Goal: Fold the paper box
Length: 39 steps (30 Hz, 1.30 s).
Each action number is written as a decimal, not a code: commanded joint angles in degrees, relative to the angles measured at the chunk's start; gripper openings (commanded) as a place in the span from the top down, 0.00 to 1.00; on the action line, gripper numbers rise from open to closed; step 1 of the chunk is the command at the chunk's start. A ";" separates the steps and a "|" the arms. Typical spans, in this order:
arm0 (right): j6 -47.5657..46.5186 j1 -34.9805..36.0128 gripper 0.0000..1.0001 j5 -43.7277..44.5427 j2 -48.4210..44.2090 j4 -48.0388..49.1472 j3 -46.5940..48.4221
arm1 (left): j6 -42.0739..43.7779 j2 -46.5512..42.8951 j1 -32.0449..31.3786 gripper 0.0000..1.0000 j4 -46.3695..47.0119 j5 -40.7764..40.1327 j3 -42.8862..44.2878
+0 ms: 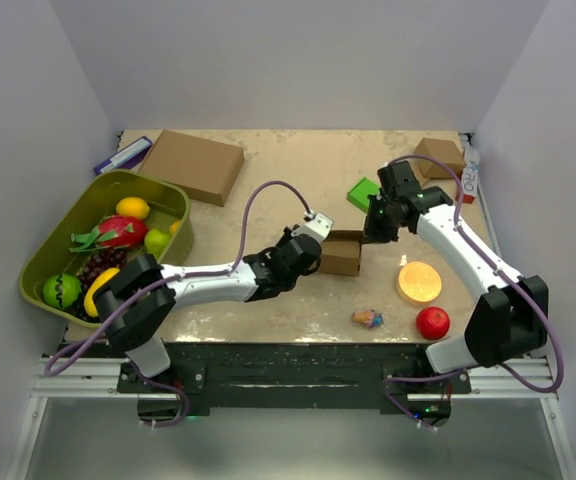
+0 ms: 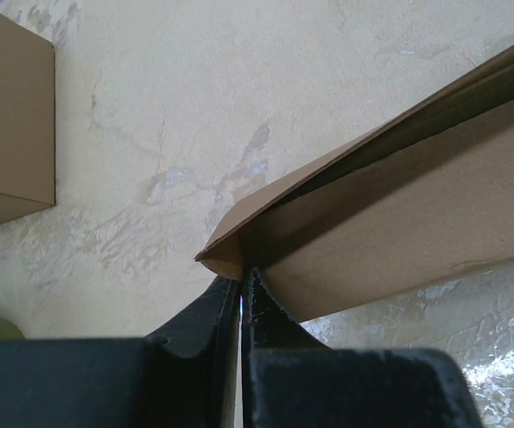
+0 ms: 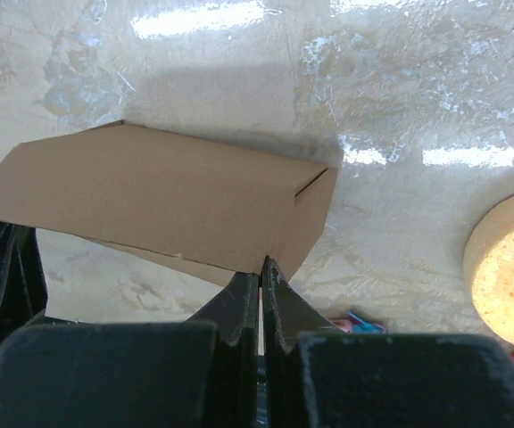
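The paper box (image 1: 343, 254) is a slim brown cardboard mailer held up mid-table, partly folded. In the left wrist view its long side (image 2: 409, 214) runs up to the right, with a flap standing just off it. My left gripper (image 2: 240, 278) is shut on the box's near corner, and a thin cardboard edge runs down between its fingers. From above, this gripper (image 1: 324, 248) meets the box's left end. My right gripper (image 3: 261, 266) is shut, its tips pinching the lower edge of the box (image 3: 168, 196) near its right end. A thin cardboard edge shows between those tips.
A larger brown box (image 1: 193, 165) lies at the back left, and a small brown cube box (image 1: 438, 157) at the back right. A green basket (image 1: 163, 197) of fruit stands at the left. A green block (image 1: 364, 192), an orange disc (image 1: 420, 282), a red apple (image 1: 432, 322) and a small toy (image 1: 368, 318) lie around the right arm.
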 commanded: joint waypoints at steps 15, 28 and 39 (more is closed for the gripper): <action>-3.41 -4.59 1.00 -2.43 -1.83 6.47 -2.97 | 1.61 7.74 -1.29 1.00 -13.18 6.92 -0.10; -1.91 0.14 0.56 10.33 -7.72 10.59 -11.77 | 2.31 9.50 -1.29 1.00 -17.67 7.54 5.71; -4.37 4.46 0.60 19.56 -3.68 14.55 -12.91 | 3.19 10.73 -1.29 1.00 -18.20 7.45 6.50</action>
